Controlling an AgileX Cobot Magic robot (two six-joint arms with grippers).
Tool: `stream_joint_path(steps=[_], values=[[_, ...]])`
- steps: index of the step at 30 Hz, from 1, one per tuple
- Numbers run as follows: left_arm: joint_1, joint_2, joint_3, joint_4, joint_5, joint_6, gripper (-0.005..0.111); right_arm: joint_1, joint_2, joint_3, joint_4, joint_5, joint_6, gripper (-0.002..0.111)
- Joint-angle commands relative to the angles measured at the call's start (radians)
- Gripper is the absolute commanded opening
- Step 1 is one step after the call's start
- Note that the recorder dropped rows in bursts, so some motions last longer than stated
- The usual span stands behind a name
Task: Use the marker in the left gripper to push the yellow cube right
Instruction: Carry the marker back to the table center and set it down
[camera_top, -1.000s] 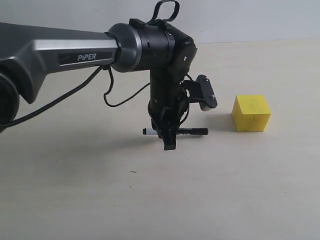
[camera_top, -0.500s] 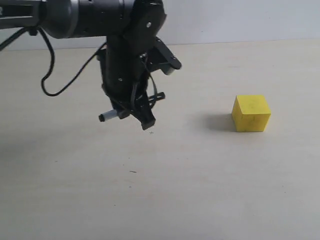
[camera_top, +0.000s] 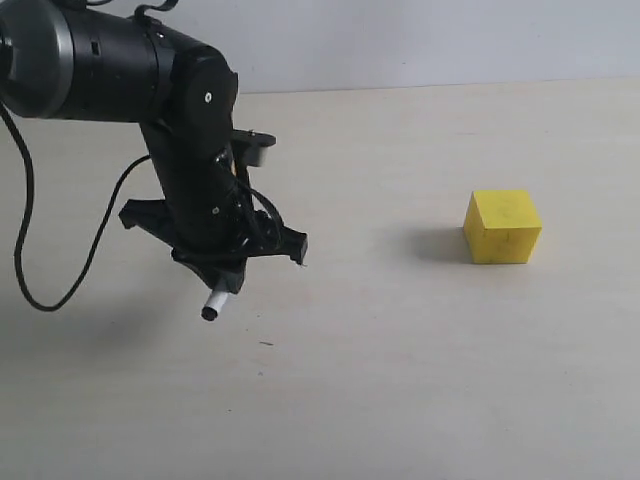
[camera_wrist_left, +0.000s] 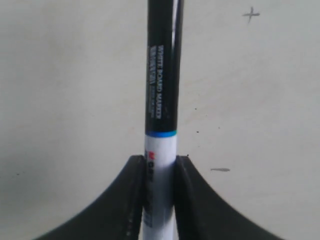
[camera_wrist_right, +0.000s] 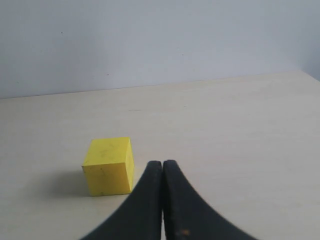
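The yellow cube (camera_top: 502, 227) rests on the pale table at the right of the exterior view. Far to its left, my left gripper (camera_top: 228, 270) hangs above the table, shut on the marker (camera_top: 215, 303), whose white end with a small black tip pokes down out of the jaws. In the left wrist view the jaws of the left gripper (camera_wrist_left: 160, 162) clamp the marker (camera_wrist_left: 161, 75) on its white barrel, the black cap reaching past the fingertips over bare table. The right gripper (camera_wrist_right: 162, 165) is shut on nothing, with the cube (camera_wrist_right: 107, 165) well beyond and below its tips, off to the left.
A loose black cable (camera_top: 60, 270) loops down from the left arm. Small dark marks dot the table (camera_top: 400, 380), one a pencilled cross (camera_wrist_left: 251, 14). A white wall (camera_top: 450, 40) bounds the table's far edge.
The left arm swung left, away from the cube, and turned its wrist. The marker went from lying level near the table to pointing down and towards the camera. The cube stayed put.
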Motion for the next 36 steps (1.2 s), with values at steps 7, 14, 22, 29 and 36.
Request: stream_joint_path(steps=[7,14,22,29,36], values=[[-0.008,0.056,0.028,-0.047,-0.249,-0.194,0.000,-0.007,-0.006,0.005,-0.006,-0.001,-0.003,0.000],[-0.008,0.107,-0.005,-0.131,-0.255,-0.191,0.000,-0.007,-0.006,0.005,-0.006,-0.001,-0.003,0.000],[-0.022,0.144,-0.099,-0.139,-0.252,-0.194,0.000,-0.007,-0.006,0.005,-0.006,-0.001,-0.003,0.000],[-0.020,0.178,-0.099,-0.139,-0.262,-0.228,0.000,-0.007,-0.006,0.005,-0.006,-0.001,-0.003,0.000],[-0.020,0.178,-0.099,-0.137,-0.267,-0.255,0.000,-0.007,-0.006,0.005,-0.006,-0.001,-0.003,0.000]])
